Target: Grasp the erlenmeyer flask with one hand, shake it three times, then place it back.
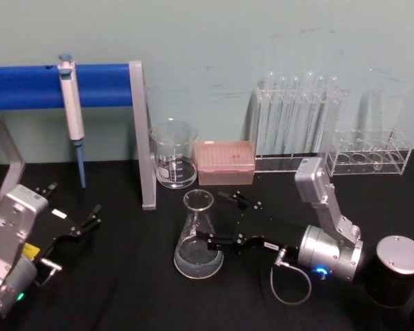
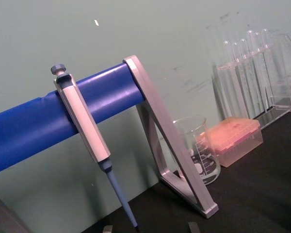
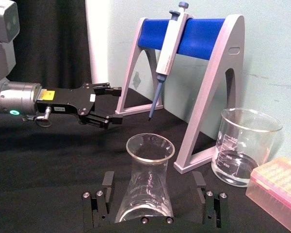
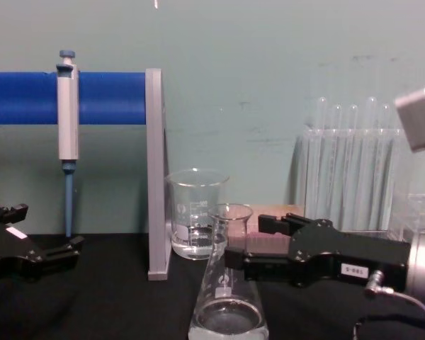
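The flask (image 1: 199, 238) stands upright on the black table (image 1: 124, 283), a little clear liquid in its wide base, in front of the beaker (image 1: 174, 155) and the pink tip box (image 1: 224, 162). The right gripper (image 1: 210, 217) reaches in from the robot's right and sits around it, its claw spread with one finger on each side. In the right wrist view the flask (image 3: 145, 187) stands between the two fingers (image 3: 106, 182) with a gap showing on either side, so nothing is pinched. From the chest view the near finger crosses the flask (image 4: 227, 297) at the foot of its neck, the far one behind it toward the tip box. Farther back, along the wall, a rack of test tubes (image 1: 297, 124) and a second clear rack (image 1: 369, 160) stand to the right. To the left is a blue-barred stand (image 1: 55, 86) with a pipette (image 1: 72, 110) hanging on it. The left gripper (image 1: 74, 198) is well apart at the table's left, its claw spread and empty.
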You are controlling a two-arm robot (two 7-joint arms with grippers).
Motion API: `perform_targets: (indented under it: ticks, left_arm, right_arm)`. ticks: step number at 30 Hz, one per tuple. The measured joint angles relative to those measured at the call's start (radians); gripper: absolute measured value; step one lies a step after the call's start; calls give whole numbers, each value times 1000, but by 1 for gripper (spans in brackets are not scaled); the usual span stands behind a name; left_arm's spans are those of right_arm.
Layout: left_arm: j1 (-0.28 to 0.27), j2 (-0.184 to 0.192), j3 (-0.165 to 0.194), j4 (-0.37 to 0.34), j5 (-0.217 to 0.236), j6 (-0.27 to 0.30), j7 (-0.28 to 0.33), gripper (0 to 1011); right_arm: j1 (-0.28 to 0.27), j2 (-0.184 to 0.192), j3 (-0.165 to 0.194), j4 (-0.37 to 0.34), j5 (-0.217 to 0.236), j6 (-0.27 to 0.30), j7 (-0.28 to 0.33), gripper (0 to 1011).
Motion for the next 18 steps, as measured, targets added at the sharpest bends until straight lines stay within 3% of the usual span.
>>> perform_targets:
  ticks: [18]
  left_arm:
    - [0,0,0,0,0,0,0,1001]
  right_arm:
    - [5,-54,-8,12,-42,29,-70,1000]
